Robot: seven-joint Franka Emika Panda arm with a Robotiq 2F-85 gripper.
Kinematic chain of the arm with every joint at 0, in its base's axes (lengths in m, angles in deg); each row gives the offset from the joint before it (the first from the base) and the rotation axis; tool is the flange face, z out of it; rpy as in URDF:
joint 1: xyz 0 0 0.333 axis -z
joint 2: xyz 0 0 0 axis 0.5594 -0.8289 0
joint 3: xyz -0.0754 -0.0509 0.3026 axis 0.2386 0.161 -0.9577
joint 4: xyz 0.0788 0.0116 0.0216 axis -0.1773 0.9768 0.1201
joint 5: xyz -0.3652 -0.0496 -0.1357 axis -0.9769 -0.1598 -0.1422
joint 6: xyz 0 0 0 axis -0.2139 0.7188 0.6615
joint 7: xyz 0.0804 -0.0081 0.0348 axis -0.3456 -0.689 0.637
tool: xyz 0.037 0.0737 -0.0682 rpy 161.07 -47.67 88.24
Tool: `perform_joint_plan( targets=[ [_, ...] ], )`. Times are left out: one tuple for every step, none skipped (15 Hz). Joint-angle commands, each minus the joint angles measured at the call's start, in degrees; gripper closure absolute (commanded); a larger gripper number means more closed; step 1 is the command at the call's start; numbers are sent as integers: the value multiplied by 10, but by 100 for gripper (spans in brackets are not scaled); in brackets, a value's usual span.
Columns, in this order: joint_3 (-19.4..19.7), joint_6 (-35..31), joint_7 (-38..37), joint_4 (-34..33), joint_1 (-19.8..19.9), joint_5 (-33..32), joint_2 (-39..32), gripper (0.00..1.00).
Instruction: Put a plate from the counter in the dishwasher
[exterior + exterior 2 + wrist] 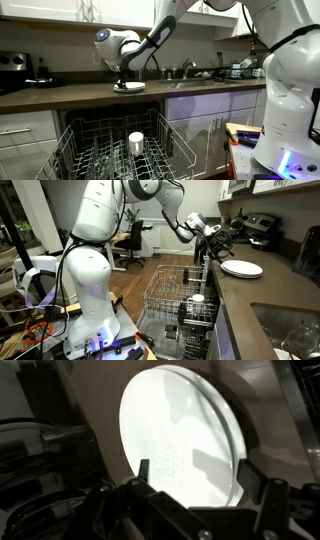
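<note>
Dishwasher open, wire rack pulled out, white cup upright in it | counter behind: plate flat on another near front edge | hand just over plate, fingers apart, contact unclear.

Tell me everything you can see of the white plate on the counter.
The plate is round, plain white and glossy, and looks ceramic, with a shallow well and a raised rim. It lies flat and right side up on another plate on the dark counter, above the open dishwasher. It looks whole and empty. The gripper hangs over its edge with jaws open. Whether they touch it cannot be told.
</note>
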Motion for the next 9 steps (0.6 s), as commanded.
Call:
perform_joint_plan(
  targets=[
    [-4,10,-16,-16,0,-12,-10,5],
    [-3,9,-17,-16,1,-13,-11,5],
    [-3,7,-19,-14,1,-15,-10,7],
    [-2,7,-21,-14,0,-19,-11,9],
    [-1,6,-22,-12,0,-22,-11,23],
    [-1,6,-22,-11,0,-24,-11,36],
    [0,5,-24,-10,0,-26,-11,43],
    [0,5,-25,-10,0,-26,-12,51],
    [0,4,-25,-10,0,-26,-13,52]
  ],
)
